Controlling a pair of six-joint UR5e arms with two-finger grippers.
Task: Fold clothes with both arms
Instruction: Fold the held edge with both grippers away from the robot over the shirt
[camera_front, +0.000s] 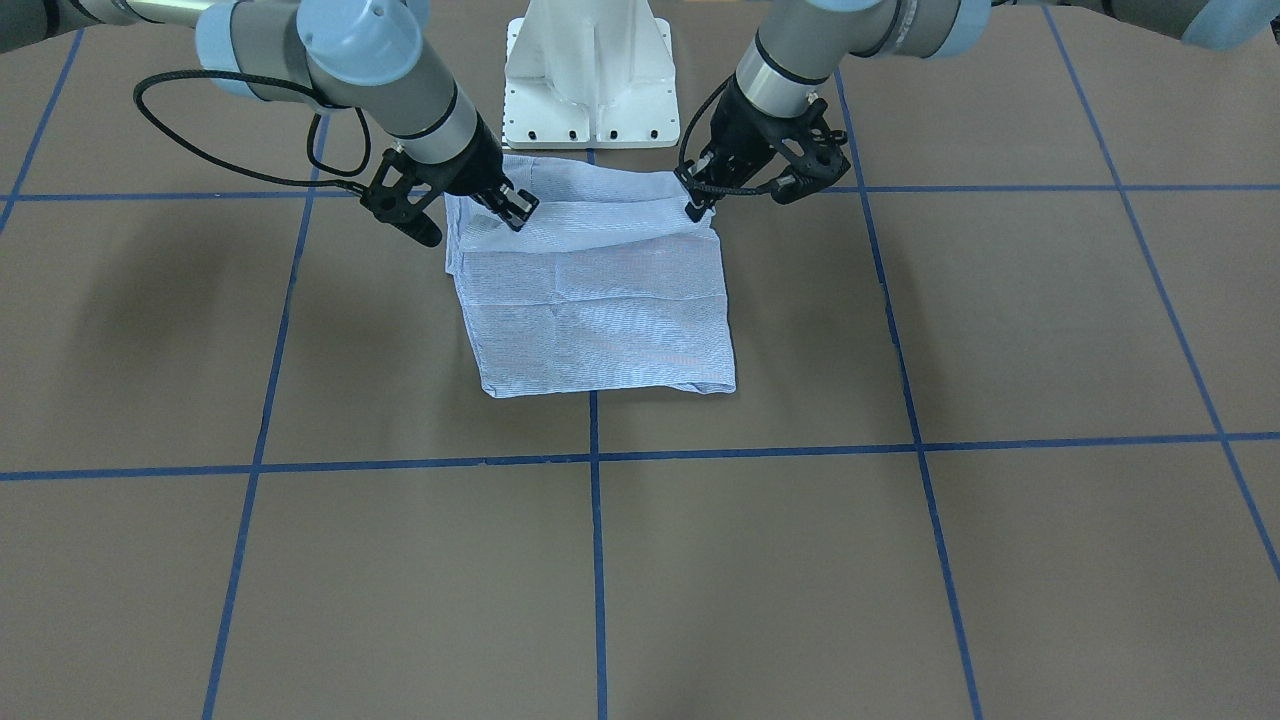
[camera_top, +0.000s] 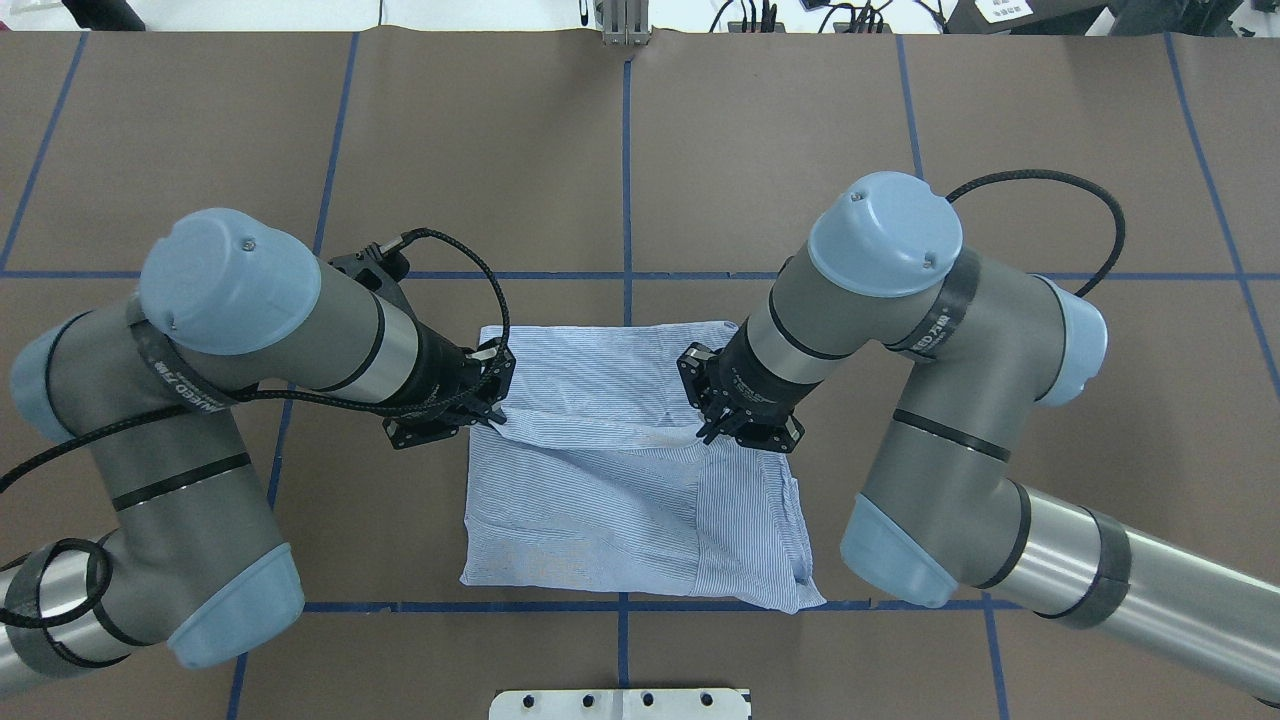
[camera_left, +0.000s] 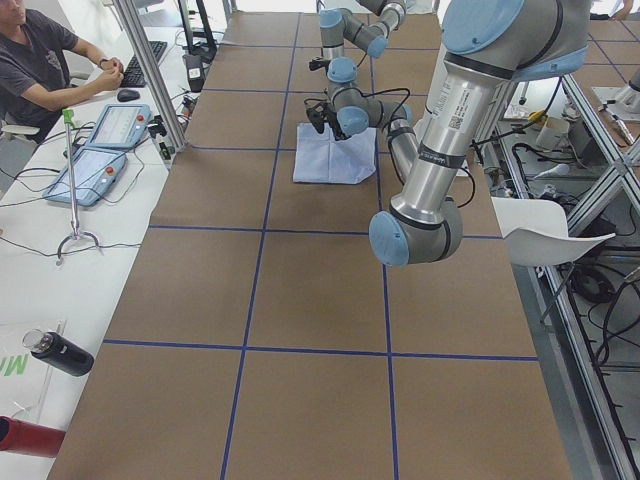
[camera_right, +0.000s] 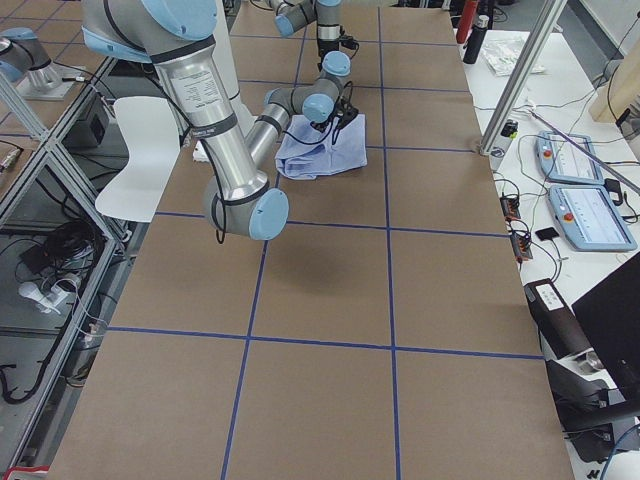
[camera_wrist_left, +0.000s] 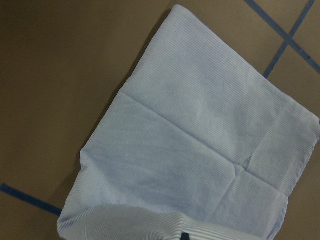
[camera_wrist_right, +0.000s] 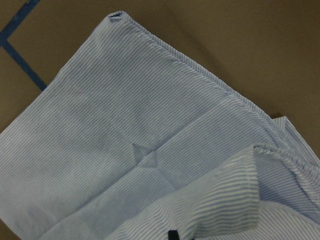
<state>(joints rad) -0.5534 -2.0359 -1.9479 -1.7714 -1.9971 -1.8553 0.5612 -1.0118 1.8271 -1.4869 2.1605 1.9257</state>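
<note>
here, shirt (camera_front: 600, 310) rests on brown, blue-taped table (camera_front: 900, 580).

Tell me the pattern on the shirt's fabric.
The shirt is light blue with fine white stripes; clearest in the right wrist view.

The shirt (camera_front: 595, 310) is light blue with fine white stripes. The table (camera_front: 900, 580) is brown with a grid of blue tape lines (camera_front: 597, 560). The left arm (camera_front: 790, 60) and right arm (camera_front: 400, 80) are grey with light blue joint caps; the left gripper (camera_front: 695, 205) and right gripper (camera_front: 515, 210), black.
</note>
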